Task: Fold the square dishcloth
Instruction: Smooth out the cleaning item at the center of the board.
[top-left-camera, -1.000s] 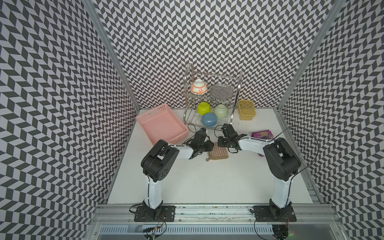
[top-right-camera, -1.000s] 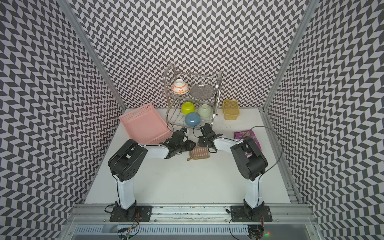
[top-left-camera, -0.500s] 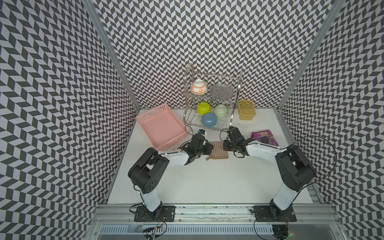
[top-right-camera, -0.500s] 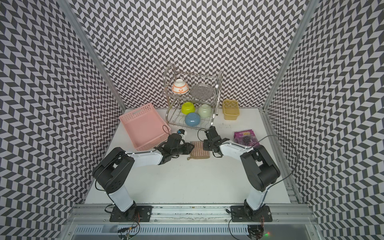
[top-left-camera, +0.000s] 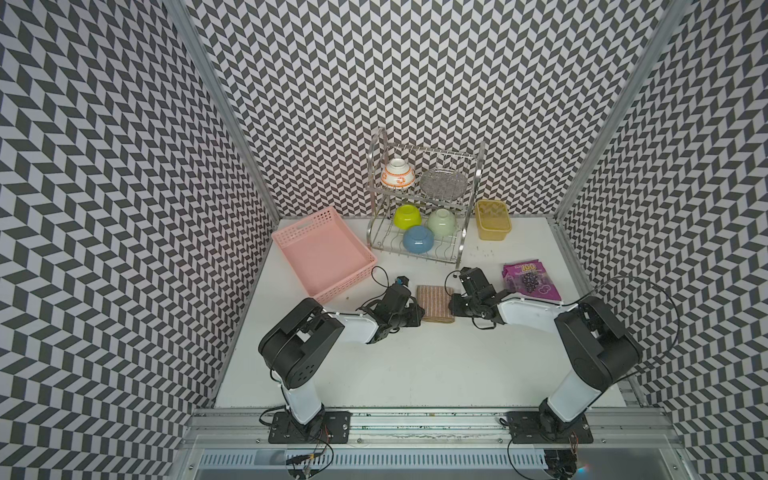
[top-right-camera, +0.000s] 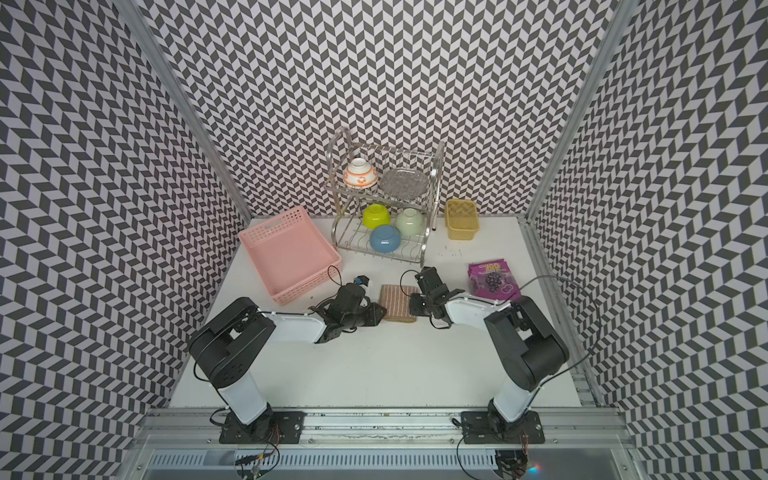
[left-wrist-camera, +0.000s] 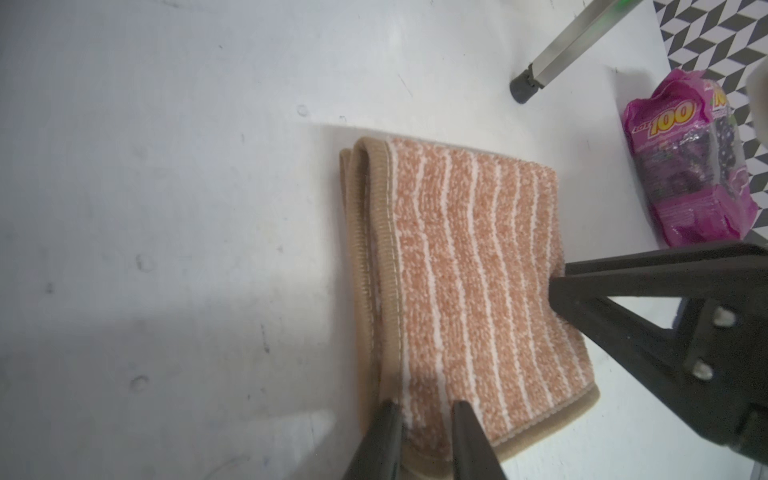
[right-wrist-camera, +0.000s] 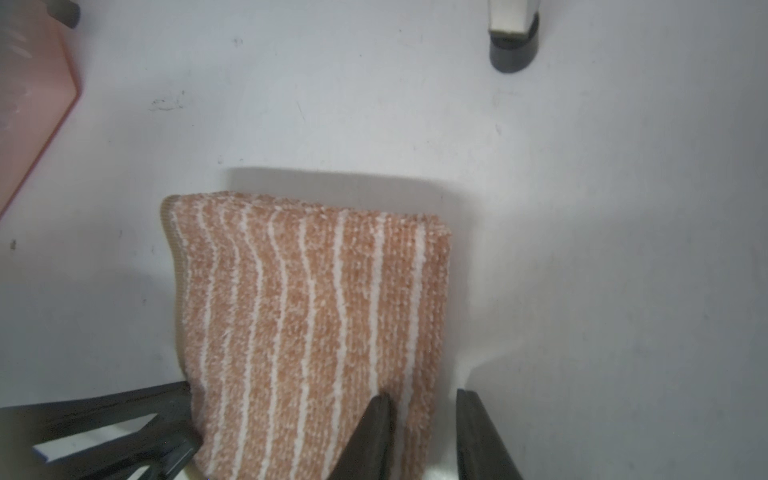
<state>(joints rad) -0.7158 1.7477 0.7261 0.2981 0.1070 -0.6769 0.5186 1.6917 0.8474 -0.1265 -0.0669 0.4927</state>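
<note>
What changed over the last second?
Both grippers slid back toward the robot and apart: left gripper now at the left edge of the dishcloth, right gripper at its right edge, jaws apart, nothing visibly gripped. The dishcloth stayed folded in place; pink basket and purple snack bag unmoved.

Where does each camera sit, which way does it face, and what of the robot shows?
Top views: above the bases, looking down and forward over the table to the dish rack; left arm and right arm whole.
Left wrist: on the left arm, looking down past its jaws onto the dishcloth; right arm's jaws intrude.
Right wrist: on the right arm, same downward look; both pairs of jaws show.
All share the dishcloth.
</note>
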